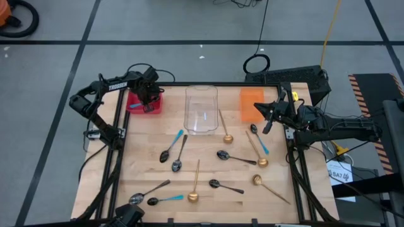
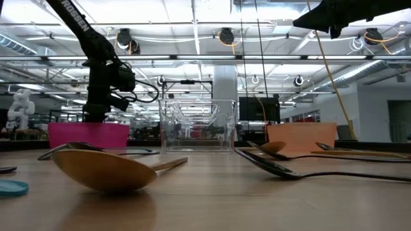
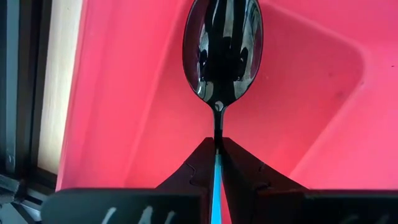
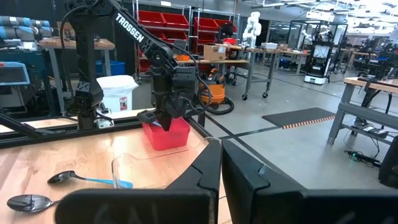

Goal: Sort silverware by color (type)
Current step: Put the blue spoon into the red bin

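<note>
**A:** Where did things stand on the table (image 1: 208,189)?

**B:** Three bins sat along the far edge: a red bin (image 1: 136,103), a clear bin (image 1: 201,108), an orange bin (image 1: 251,104). The spoons (image 1: 228,156) lay scattered on the wood nearer the front. The left gripper (image 3: 217,154) hung over the red bin, pinched on the handle of a blue-handled spoon (image 3: 222,53), the spoon about level. The right gripper (image 4: 221,167) waited, closed and empty, by the orange bin.

**A:** How would such a spoon handle?

**B:** Light and stiff, I judged, but the polished metal looked slippery. The slim handle near the neck seemed the surest hold.
</note>
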Robot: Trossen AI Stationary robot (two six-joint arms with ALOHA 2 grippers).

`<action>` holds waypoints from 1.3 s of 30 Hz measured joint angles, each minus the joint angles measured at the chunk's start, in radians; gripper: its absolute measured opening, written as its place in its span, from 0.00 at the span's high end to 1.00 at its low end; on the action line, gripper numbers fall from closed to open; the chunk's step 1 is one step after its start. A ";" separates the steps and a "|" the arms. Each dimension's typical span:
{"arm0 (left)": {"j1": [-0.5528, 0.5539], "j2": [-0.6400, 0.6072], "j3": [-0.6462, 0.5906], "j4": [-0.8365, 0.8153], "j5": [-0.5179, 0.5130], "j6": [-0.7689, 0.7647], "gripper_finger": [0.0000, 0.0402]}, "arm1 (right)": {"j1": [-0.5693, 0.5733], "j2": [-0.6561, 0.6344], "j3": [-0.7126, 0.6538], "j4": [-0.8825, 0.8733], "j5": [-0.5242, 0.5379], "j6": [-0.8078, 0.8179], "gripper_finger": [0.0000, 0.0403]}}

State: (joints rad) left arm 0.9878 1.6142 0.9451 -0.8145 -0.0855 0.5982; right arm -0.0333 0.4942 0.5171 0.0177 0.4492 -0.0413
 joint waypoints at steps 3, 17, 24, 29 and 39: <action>0.000 0.000 0.000 0.000 0.000 -0.016 0.93 | 0.000 0.000 0.000 0.000 0.000 0.000 0.97; 0.000 0.000 0.000 -0.009 0.001 -0.030 0.93 | 0.000 0.000 0.000 0.000 0.000 0.003 0.97; 0.000 0.000 0.000 -0.011 0.002 -0.029 0.93 | 0.000 0.000 0.000 0.000 0.000 0.003 0.97; -0.005 0.000 0.000 -0.021 0.007 -0.032 0.93 | 0.000 0.000 0.000 0.000 0.000 0.003 0.97; -0.023 0.000 0.000 -0.022 0.008 -0.043 0.93 | 0.000 0.000 0.000 0.000 0.000 0.003 0.97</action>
State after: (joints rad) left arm 0.9653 1.6142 0.9451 -0.8368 -0.0772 0.5553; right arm -0.0333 0.4942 0.5171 0.0177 0.4492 -0.0380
